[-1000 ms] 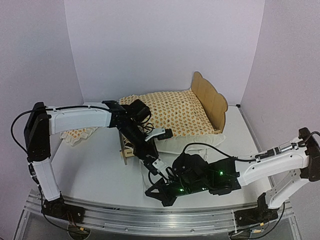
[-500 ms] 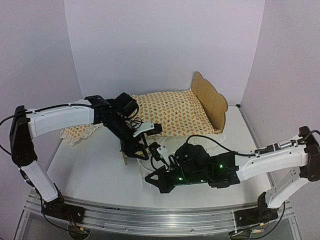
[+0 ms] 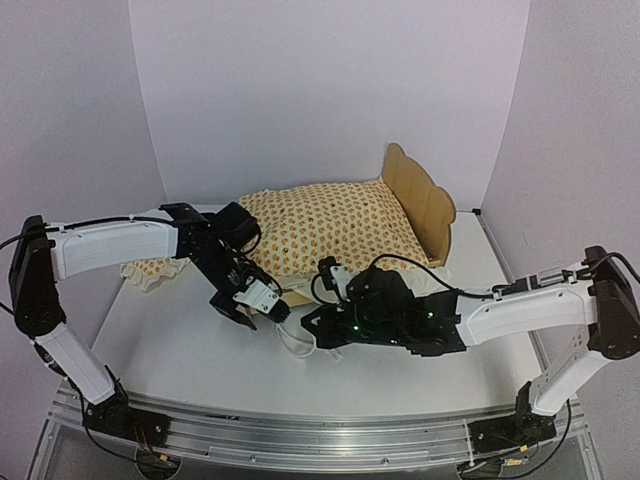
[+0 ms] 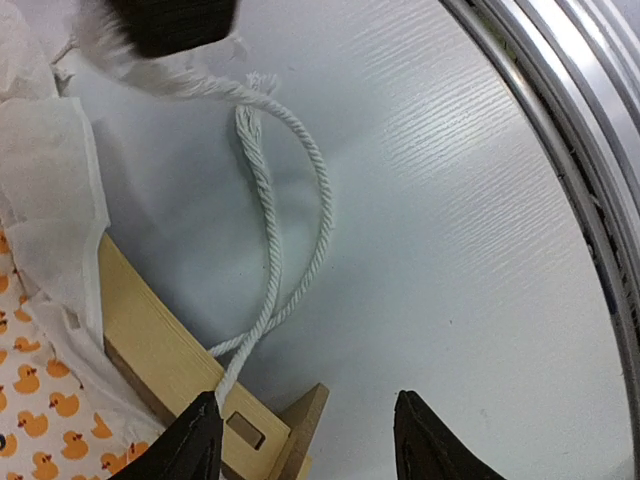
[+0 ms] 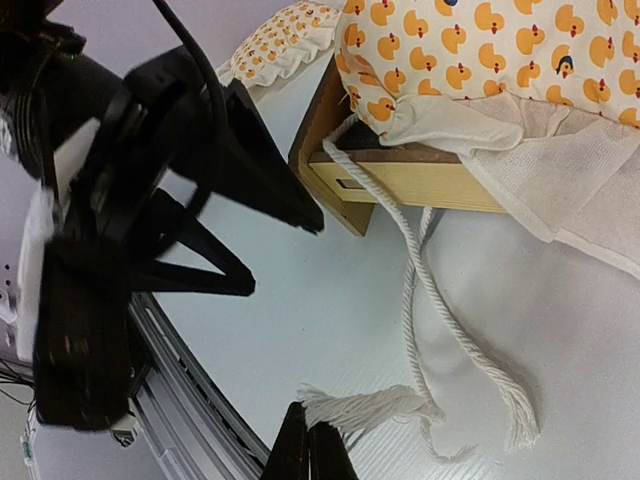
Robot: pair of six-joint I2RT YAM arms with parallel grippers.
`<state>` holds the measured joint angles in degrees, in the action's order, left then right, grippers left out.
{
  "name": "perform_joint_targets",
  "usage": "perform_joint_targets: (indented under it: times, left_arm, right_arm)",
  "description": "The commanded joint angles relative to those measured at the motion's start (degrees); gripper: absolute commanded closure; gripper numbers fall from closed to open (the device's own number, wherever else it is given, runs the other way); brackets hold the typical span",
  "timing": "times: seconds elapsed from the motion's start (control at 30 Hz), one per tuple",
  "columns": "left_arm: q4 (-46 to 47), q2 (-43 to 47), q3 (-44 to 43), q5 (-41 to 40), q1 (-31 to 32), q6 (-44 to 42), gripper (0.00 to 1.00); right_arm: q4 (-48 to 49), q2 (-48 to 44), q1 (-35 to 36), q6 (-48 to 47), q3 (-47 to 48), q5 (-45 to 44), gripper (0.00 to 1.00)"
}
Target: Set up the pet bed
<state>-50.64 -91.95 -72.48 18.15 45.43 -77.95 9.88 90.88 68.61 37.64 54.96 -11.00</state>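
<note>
Pet bed (image 3: 425, 205) sits at the back of the table (image 3: 180, 350), its footboard corner (image 5: 345, 195) toward the arms. The duck-print mattress cushion (image 3: 335, 225) lies on the bed, and its white backing cloth (image 5: 565, 170) spills over the bed's front rail. Right gripper (image 5: 308, 428) is pinched tight on the frayed end of the tie cord (image 4: 268, 210), just in front of the bed, probably drawing it out for tying to the frame. Left gripper (image 4: 305, 440) is spread wide and empty over the cord loop beside the bed's corner, likely to take a strand. Ruffled pillow (image 3: 150, 268) lies left of the bed, not yet placed. Both grippers crowd the same spot, and the overhanging cloth hides part of the rail.
</note>
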Motion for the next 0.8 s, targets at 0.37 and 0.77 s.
perform_joint_targets:
  times: [0.37, 0.77]
  left_arm:
    - [19.19, -6.16, 6.91, -21.8, 2.72, -17.95, 0.51]
    - [35.27, -0.62, 13.71, -22.91, 2.83, -18.85, 1.0]
  right_arm:
    - [3.79, -3.24, -0.3, 1.18, -1.67, -8.2, 1.0]
    - [7.72, -2.65, -1.04, 2.41, -3.8, -5.64, 1.0]
